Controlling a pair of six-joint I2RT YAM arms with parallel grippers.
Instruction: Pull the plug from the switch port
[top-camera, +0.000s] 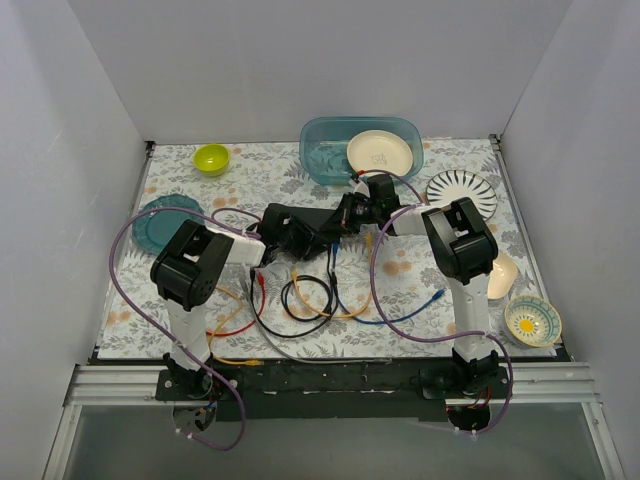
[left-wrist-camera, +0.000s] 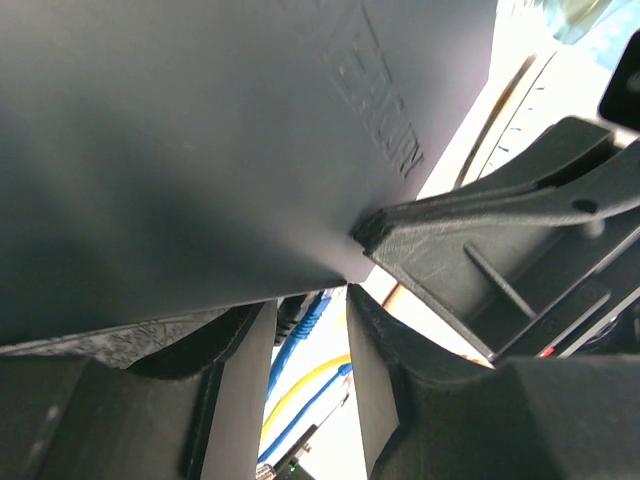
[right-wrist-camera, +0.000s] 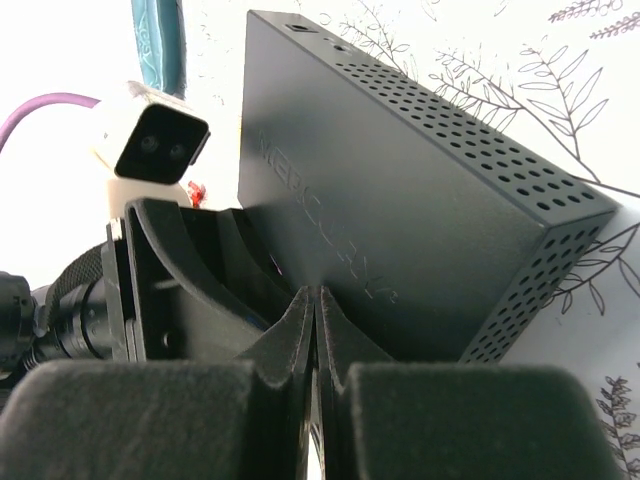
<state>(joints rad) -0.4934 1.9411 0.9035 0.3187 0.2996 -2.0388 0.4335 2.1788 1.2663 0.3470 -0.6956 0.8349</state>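
The switch (top-camera: 312, 222) is a flat matte-black box at mid-table between my two grippers. In the left wrist view its lettered face (left-wrist-camera: 200, 150) fills the top of the frame. My left gripper (left-wrist-camera: 310, 310) is open at the port edge, its fingers (left-wrist-camera: 240, 400) either side of a blue plug (left-wrist-camera: 308, 322) that runs into that edge. It sits at the front edge of the switch in the top view (top-camera: 288, 235). My right gripper (right-wrist-camera: 318, 295) is shut, its tips against the switch's face (right-wrist-camera: 400, 200). It sits right of the switch in the top view (top-camera: 352, 212).
Loose black, yellow, red and blue cables (top-camera: 310, 295) lie in front of the switch. A teal bin (top-camera: 325, 160) holds a cream plate behind it. A green bowl (top-camera: 211, 158), teal plate (top-camera: 165, 222), striped plate (top-camera: 461, 190) and yellow bowl (top-camera: 532, 321) stand around.
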